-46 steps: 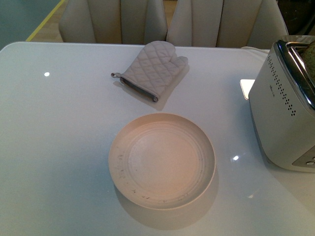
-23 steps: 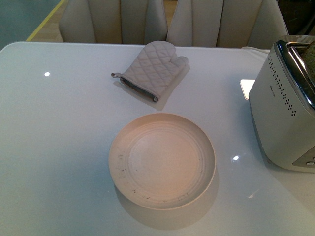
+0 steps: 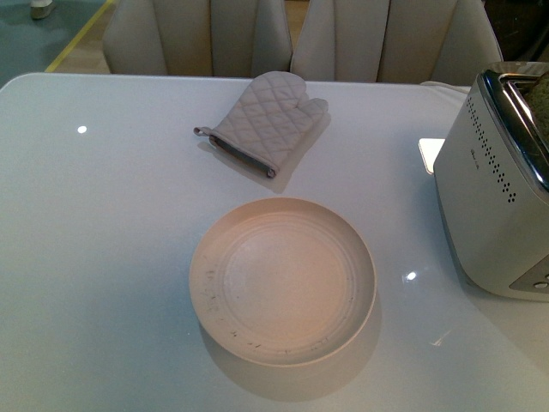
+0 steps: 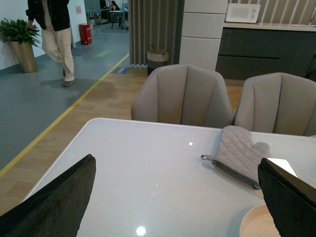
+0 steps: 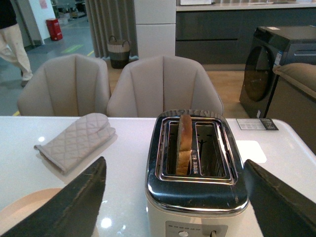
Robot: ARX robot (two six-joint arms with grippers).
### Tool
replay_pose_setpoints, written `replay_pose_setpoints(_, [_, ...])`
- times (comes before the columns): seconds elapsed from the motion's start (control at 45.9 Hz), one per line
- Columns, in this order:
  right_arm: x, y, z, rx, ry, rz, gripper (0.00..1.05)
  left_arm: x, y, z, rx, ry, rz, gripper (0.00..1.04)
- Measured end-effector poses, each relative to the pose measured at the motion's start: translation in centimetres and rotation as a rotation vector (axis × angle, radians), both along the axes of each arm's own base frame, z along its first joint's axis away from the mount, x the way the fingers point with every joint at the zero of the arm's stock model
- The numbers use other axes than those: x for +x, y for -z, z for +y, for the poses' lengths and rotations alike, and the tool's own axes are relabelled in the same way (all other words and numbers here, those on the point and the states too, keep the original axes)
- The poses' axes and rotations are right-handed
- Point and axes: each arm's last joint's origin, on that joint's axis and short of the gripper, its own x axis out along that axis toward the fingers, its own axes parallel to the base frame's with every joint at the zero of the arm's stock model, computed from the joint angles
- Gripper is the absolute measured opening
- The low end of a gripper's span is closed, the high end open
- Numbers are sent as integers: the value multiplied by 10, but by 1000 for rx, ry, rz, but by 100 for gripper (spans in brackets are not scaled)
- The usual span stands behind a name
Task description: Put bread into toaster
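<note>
The white toaster [image 3: 493, 197] stands at the table's right edge; it also shows in the right wrist view [image 5: 195, 177]. The bread [image 5: 184, 143] stands upright in one of the toaster's two slots, its top sticking out; in the front view a bit of it [image 3: 540, 96] shows at the right edge. My right gripper [image 5: 185, 207] is open and empty, set back from the toaster on its button-panel side, one jaw to each side. My left gripper [image 4: 182, 207] is open and empty above the table's left part. Neither gripper shows in the front view.
A round cream plate [image 3: 236, 322] lies empty in the table's middle front. A quilted beige oven mitt [image 3: 266, 120] lies behind it. Beige chairs [image 3: 197, 34] stand at the far edge. A person [image 4: 54, 34] walks on the floor far off to the left.
</note>
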Motion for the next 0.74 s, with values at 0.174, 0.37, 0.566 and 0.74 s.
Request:
replay_pose_setpoints(0.174, [0,0,0,0,0,0,96,0,0,0,0,0,0,98])
replay_pose_setpoints(0.37, [0,0,0,0,0,0,96,0,0,0,0,0,0,98])
replay_pose_setpoints(0.566, [0,0,0,0,0,0,96,0,0,0,0,0,0,98])
replay_pose_setpoints(0.74, [0,0,0,0,0,0,96,0,0,0,0,0,0,98])
